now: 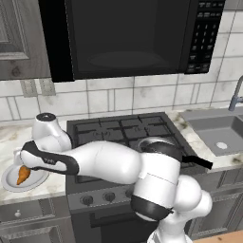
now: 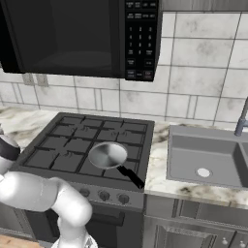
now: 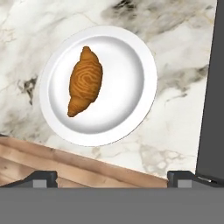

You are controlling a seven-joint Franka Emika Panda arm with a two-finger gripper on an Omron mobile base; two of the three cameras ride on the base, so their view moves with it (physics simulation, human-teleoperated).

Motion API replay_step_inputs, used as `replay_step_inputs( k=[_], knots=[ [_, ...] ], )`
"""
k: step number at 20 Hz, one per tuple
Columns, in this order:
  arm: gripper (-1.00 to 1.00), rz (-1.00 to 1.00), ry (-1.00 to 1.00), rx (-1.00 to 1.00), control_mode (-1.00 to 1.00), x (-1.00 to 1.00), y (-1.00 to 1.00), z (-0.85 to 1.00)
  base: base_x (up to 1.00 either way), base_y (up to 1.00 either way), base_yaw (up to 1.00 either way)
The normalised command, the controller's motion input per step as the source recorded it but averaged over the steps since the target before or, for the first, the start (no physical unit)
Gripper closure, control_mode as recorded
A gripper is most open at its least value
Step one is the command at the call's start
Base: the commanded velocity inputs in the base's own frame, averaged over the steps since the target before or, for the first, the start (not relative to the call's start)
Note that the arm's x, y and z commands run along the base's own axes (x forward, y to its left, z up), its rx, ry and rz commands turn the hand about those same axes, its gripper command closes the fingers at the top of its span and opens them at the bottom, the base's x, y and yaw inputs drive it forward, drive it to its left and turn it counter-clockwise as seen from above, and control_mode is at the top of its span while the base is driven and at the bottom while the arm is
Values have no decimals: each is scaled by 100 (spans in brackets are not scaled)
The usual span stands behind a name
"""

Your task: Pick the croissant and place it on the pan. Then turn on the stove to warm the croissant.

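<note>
Left base view: the arm reaches left across the stove [image 1: 118, 130], its hand above the plate [image 1: 9, 182] carrying the croissant [image 1: 23, 174] on the bench [image 1: 14, 137].

Right base view: the pan [image 2: 107, 156] sits on the stove's front grate.

Hand view: the gripper [image 3: 112, 177] hangs spread wide, empty, above the croissant.

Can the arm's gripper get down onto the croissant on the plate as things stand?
Probably yes. In the hand view the croissant lies alone on the white plate, nothing over or beside it. The gripper is above the plate, fingers spread wide, though the pastry sits off to one side of their midline.
</note>
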Motion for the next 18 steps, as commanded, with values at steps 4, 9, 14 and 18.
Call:
replay_step_inputs(
  k=[4,9,14,18],
  knots=[
    [-100,-1,0,0,-100,16,10,-11,0,0,0],
    [-100,0,0,0,-100,22,21,-5,0,0,0],
    [-100,0,1,0,-100,23,26,-7,0,0,0],
    [-100,0,1,-1,-100,23,16,-15,0,0,0]
  ],
)
